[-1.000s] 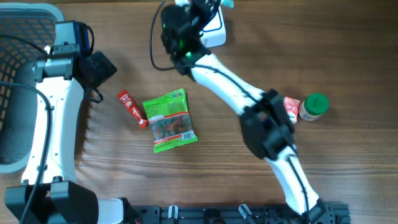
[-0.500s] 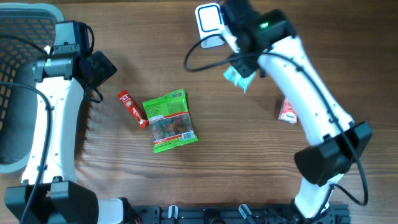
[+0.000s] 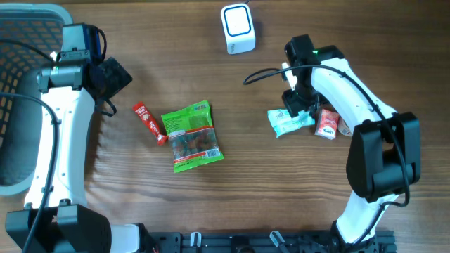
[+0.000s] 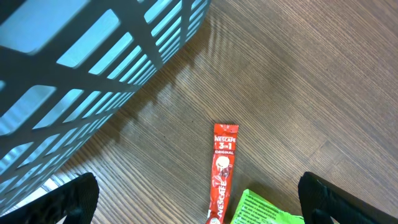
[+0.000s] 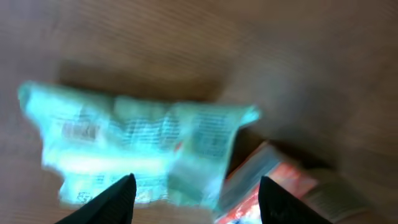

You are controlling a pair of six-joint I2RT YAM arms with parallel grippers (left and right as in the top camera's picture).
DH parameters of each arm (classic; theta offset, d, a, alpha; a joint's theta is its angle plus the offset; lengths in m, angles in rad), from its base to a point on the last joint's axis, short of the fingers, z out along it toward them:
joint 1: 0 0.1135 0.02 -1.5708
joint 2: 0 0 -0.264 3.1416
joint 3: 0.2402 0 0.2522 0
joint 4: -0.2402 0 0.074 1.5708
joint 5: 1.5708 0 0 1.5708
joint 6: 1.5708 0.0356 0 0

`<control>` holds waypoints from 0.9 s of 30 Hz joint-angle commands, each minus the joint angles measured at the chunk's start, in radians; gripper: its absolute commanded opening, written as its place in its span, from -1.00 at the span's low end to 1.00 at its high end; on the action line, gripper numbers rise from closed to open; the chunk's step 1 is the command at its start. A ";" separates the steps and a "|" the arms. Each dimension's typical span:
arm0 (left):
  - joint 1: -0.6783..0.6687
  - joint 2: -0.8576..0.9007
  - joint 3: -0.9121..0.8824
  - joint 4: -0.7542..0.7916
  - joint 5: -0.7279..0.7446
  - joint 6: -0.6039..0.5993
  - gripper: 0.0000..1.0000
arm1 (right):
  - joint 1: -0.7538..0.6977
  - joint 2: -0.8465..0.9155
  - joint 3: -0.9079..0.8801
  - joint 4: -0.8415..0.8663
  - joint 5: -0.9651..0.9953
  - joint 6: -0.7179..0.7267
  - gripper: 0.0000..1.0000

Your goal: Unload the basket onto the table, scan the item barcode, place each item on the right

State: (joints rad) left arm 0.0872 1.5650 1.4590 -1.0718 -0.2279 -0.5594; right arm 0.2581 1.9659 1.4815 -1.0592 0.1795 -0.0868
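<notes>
A pale blue packet (image 3: 288, 121) lies flat on the wood right of centre, touching a small red and white packet (image 3: 327, 125). My right gripper (image 3: 298, 102) hovers just over the blue packet's far edge. In the blurred right wrist view its jaws stand apart over the blue packet (image 5: 143, 146), so my right gripper (image 5: 196, 202) is open with nothing in it. The white barcode scanner (image 3: 238, 28) stands at the table's far edge. My left gripper (image 4: 199, 208) is wide open and empty above a red Nescafe stick (image 4: 222, 174).
A green snack bag (image 3: 192, 135) lies left of centre with the red stick (image 3: 150, 122) beside it. A grey slatted basket (image 3: 21, 42) fills the far left corner, close to my left arm. The red and white packet (image 5: 267, 186) sits just to the right of my right fingers.
My right arm swung from the scanner down to the right with the blue packet, then opened; the packet now lies on the table. The left arm has not moved.
</notes>
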 commanded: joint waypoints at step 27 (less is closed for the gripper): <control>0.010 -0.005 0.014 0.002 -0.016 0.005 1.00 | 0.080 -0.006 -0.172 -0.025 -0.024 0.398 -0.82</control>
State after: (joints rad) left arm 0.0872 1.5650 1.4590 -1.0718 -0.2279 -0.5594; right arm 0.3431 1.9652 1.3167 -1.0622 0.1055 0.3614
